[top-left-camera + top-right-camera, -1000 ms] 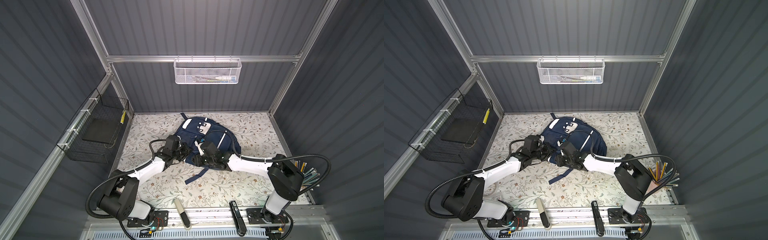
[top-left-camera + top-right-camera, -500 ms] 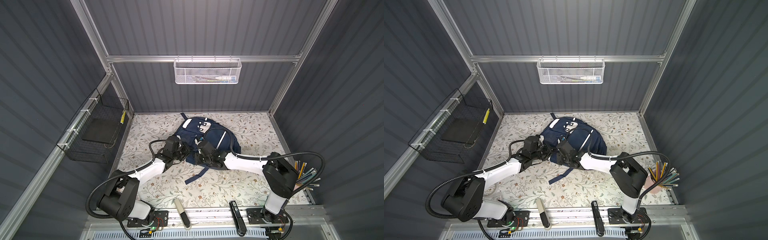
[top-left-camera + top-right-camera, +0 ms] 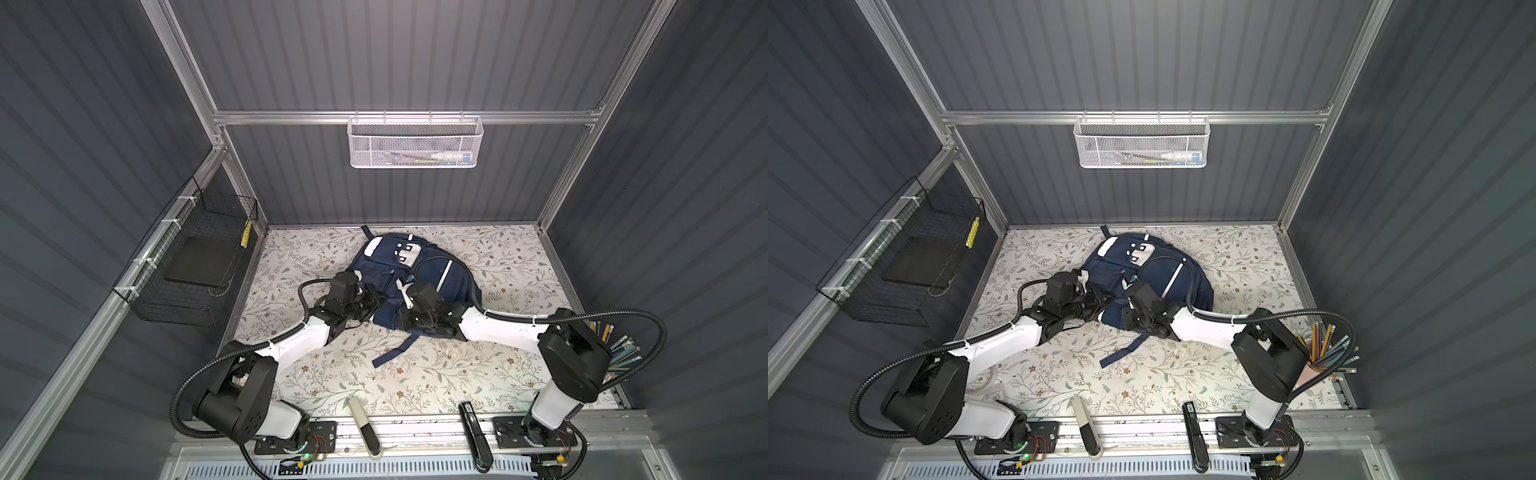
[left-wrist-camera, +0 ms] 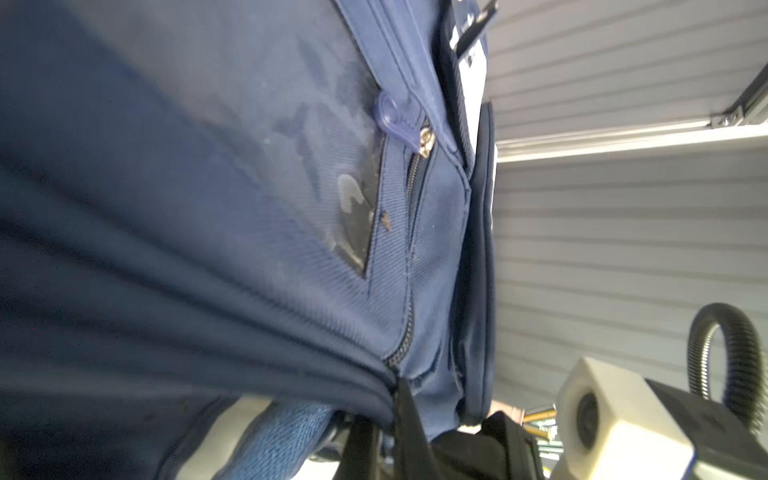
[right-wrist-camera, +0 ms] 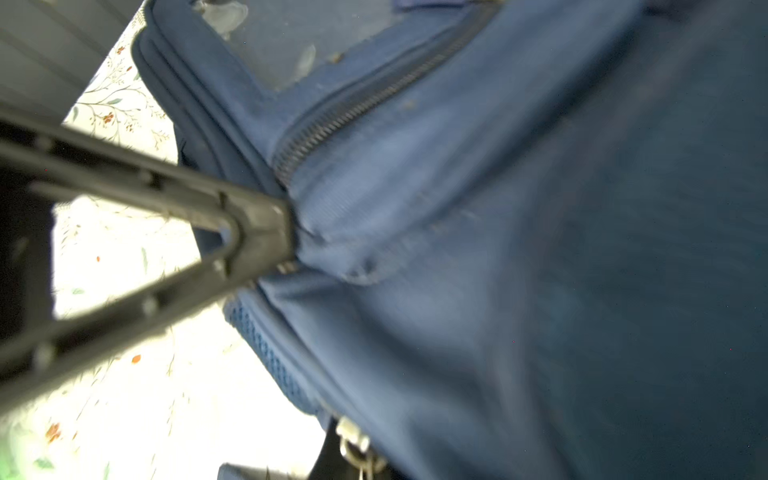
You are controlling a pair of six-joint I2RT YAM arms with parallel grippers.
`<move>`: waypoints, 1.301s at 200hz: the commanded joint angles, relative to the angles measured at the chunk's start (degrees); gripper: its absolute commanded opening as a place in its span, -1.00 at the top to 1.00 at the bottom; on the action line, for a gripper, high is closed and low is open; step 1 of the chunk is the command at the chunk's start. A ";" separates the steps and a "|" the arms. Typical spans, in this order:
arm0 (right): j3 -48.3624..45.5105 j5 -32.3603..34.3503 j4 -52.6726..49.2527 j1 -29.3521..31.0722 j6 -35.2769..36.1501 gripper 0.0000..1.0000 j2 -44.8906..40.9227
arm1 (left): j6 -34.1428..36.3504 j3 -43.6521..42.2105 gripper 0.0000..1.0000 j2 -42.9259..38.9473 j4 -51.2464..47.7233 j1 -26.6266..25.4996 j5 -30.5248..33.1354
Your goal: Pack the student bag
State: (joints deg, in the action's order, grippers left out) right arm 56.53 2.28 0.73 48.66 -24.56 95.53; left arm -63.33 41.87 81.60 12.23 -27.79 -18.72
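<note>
**Right wrist view: both claws nipped onto the bag's edge**

Right wrist camera shows the right claw [image 5: 289, 235] pressed together. Its tips pinch a tuck of blue cloth just where a zip [image 5: 353, 112] ends. The left claw [image 4: 397, 395] is also closed. Creases in the fabric run straight to its tips, so I judge it has a fold of the same bag.

In both top views the student bag [image 3: 436, 274] lies flat at the middle of the frame, toward the back wall. It rests on the flowered surface [image 3: 519, 374]. The two arms meet at its lower edge, and a loose strap [image 3: 395, 353] trails toward the bottom of the frame.

The bag looks soft, limp and nearly empty, so probably light. It should sag and fold rather than lift as one piece. A pinch of thin outer cloth may slip, or drag only the top layer. Better holds are likely the piped seams, the tape beside a zip and the strap webbing. For opening a pocket, one claw could pin the cloth next to the zip while the other takes the pull tab.
</note>
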 commanded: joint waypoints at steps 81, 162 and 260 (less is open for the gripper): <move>-13.96 -1.57 -15.53 -12.96 -3.83 1.00 -16.77 | 6.41 2.08 1.00 -1.97 -6.89 5.69 -6.47; -12.85 -9.30 -19.91 -25.56 4.85 1.00 -18.02 | 8.56 3.87 1.00 0.72 -7.59 6.34 -5.88; 9.93 -7.81 -17.21 2.22 -3.82 1.00 -1.94 | 17.85 13.72 -0.58 2.94 -15.09 14.45 1.16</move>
State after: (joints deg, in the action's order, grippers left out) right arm 59.22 -4.99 -19.27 47.92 -24.45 88.42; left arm -49.04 56.93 90.19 1.06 -12.62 -22.06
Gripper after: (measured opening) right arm 0.070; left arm 0.760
